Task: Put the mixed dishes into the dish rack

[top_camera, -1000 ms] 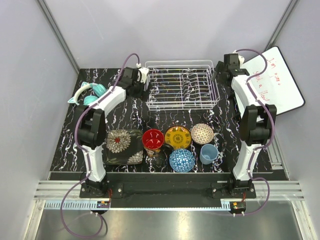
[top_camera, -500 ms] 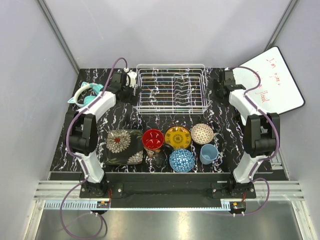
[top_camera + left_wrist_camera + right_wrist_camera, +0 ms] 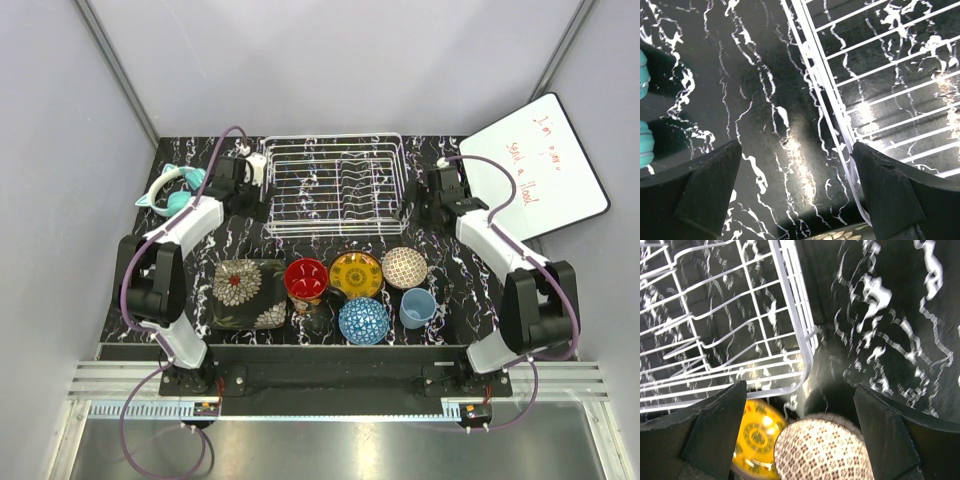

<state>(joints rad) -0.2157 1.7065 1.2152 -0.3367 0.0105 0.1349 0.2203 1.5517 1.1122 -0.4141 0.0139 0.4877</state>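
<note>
- White wire dish rack (image 3: 330,137) stands mid-bench at the far edge.
- Red bowl (image 3: 306,277), yellow patterned plate (image 3: 356,273) and brown-mesh bowl (image 3: 404,267) sit outside it, nearer the front edge.
- Left gripper (image 3: 795,150) gapes wide, empty, over the rack's left rim.
- Right gripper (image 3: 800,387) gapes wide, empty, by the rack's near right corner.

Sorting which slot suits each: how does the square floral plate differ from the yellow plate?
The square floral plate is dark with pale flowers; the yellow plate is round with a dark ringed pattern. The square floral plate looks larger than the yellow plate. Both lie flat on the table, outside the dish rack.
</note>
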